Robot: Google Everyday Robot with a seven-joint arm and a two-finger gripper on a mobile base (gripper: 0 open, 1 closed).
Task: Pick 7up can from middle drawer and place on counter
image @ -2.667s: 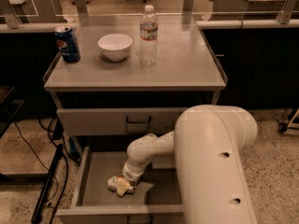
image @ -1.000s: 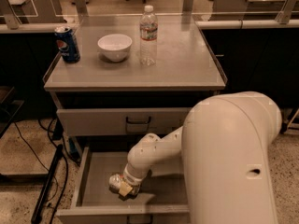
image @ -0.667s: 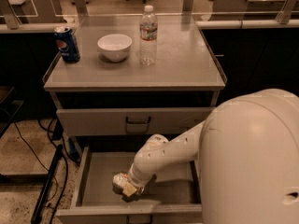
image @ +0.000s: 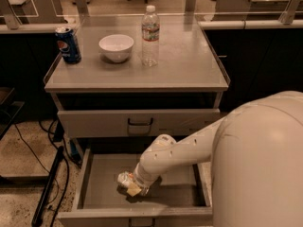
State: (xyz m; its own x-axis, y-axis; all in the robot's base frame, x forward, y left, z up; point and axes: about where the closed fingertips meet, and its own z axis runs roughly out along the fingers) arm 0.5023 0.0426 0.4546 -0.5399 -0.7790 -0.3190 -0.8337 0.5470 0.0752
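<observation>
The middle drawer (image: 97,189) stands pulled open below the counter (image: 182,65). Inside it, toward the left of its floor, is the 7up can (image: 124,178), silvery and dented. My white arm reaches down into the drawer from the right. My gripper (image: 131,186) sits at the can, with its yellowish fingers (image: 134,190) closed against the can's sides. The can's far side is hidden behind my wrist.
On the counter stand a blue Pepsi can (image: 68,44) at the left, a white bowl (image: 116,47) and a water bottle (image: 150,35). A shut drawer front with a black loop handle (image: 140,123) lies above the open drawer. Cables (image: 47,193) run along the floor at left.
My arm has swung right and nearer the camera. The gripper and the can have shifted slightly right and up together inside the drawer.
</observation>
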